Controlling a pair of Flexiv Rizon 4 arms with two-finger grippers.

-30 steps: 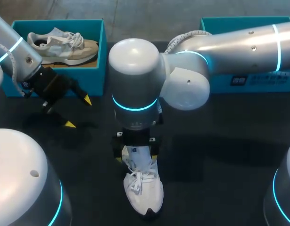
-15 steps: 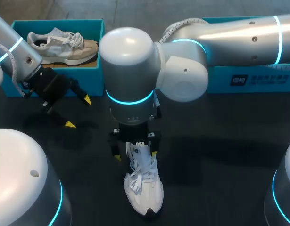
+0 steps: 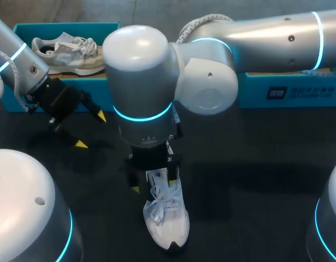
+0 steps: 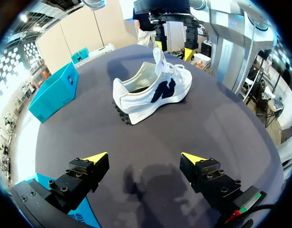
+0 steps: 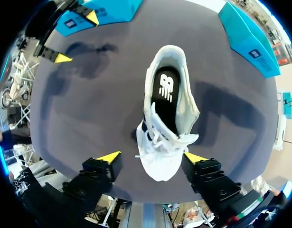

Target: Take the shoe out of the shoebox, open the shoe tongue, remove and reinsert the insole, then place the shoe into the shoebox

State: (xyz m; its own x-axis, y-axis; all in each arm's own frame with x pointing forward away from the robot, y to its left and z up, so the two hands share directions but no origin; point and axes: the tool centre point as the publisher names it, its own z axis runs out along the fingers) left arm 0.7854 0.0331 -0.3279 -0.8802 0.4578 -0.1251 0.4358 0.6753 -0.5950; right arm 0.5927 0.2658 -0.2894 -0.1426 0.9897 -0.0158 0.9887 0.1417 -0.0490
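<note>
Step in hand looks like the tongue bit to me. The white shoe (image 3: pixel 166 215) is out and sitting upright on the bench (image 3: pixel 255 164), well apart from both the left shoebox (image 3: pixel 110 87), which has a second shoe (image 3: pixel 69 49) in it, and the right shoebox (image 3: pixel 288 90). Your right pincer (image 5: pixel 153 156) hangs straight over the laced forefoot with its fingers spread, one on each side, pinching nothing as far as I can see. The left pincer (image 3: pixel 91 130) is spread too and empty, parked over bare bench just in front of the left shoebox. The tongue (image 4: pixel 158 57) stands fairly high, and the black insole (image 5: pixel 165 92) shows in the opening behind it. I'd come down on the tongue's top edge rather than the laces, close on it from both faces, and pull it toward the toe. Go gently, because nothing is holding the shoe, so a hard tug will probably drag or tip it. If you can, bring the left pincer over to steady the heel first. That should leave the heel end of the insole reachable, which looks like the easiest spot to pinch it for lifting out.
</note>
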